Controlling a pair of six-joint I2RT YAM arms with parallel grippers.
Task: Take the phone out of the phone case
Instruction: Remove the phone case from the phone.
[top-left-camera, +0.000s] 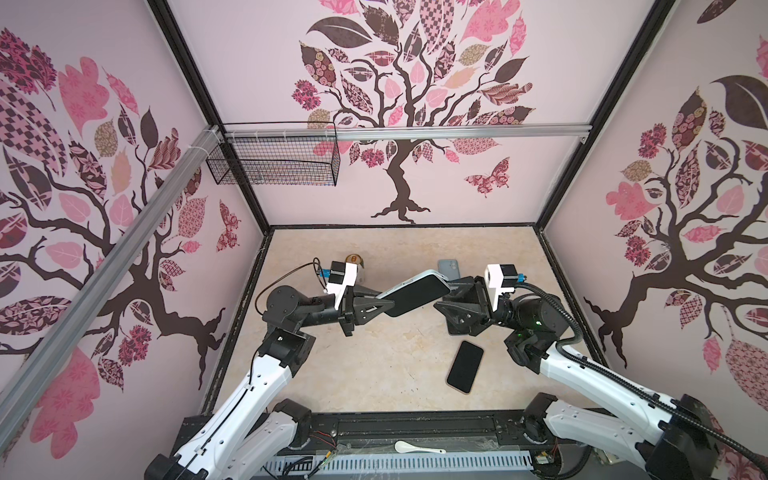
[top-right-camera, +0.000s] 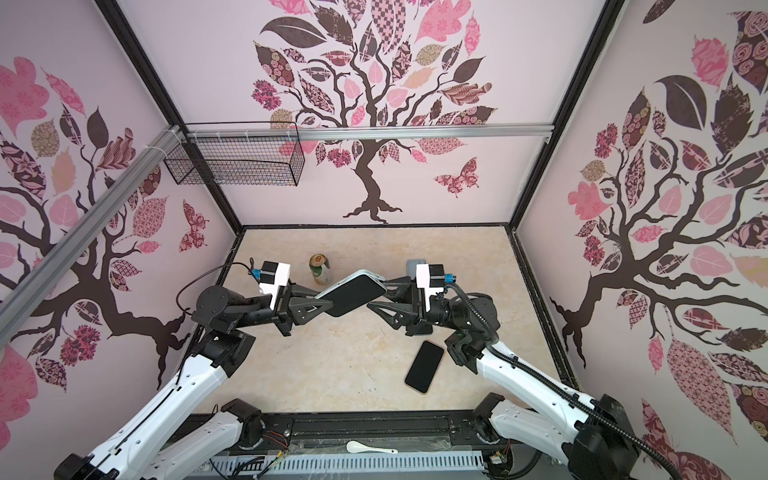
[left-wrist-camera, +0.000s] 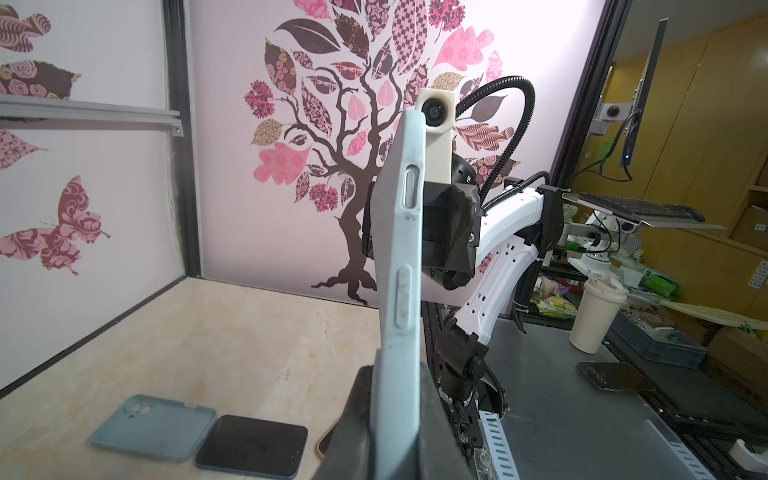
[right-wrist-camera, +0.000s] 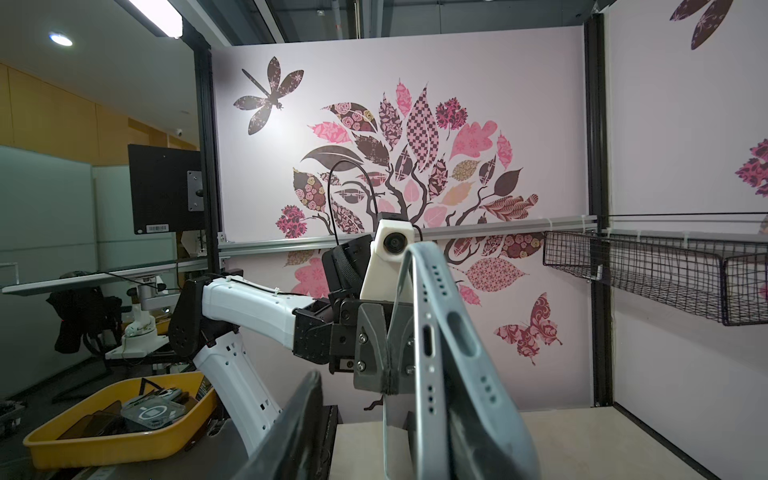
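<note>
Nearest, a small white plastic spoon (top-left-camera: 419, 447) lies on the black front rail. Beyond it, a bare black slab phone with a pinkish rim (top-left-camera: 465, 366) lies flat on the beige marbled tabletop (top-left-camera: 353, 374).

Held up above mid-tabletop, between the two arms, is the black-screened phone (top-left-camera: 417, 295), seated in its pale blue soft phone case (left-wrist-camera: 401, 249). At the charging-port end the case lip stands away from the phone's edge (plain in the right wrist view). The left pincer (top-left-camera: 383, 302) is clenched on one end of the black-screened phone, case and all. The right pincer (top-left-camera: 444, 297) straddles the other end, released, with one finger (right-wrist-camera: 291, 424) clear of the screen.

Farther back stands a green drink can (top-right-camera: 320, 270) (label too small to read), and an empty grey-blue phone case (top-left-camera: 451, 268) lies flat. A black wire basket (top-left-camera: 274, 164) hangs on the back wall.
</note>
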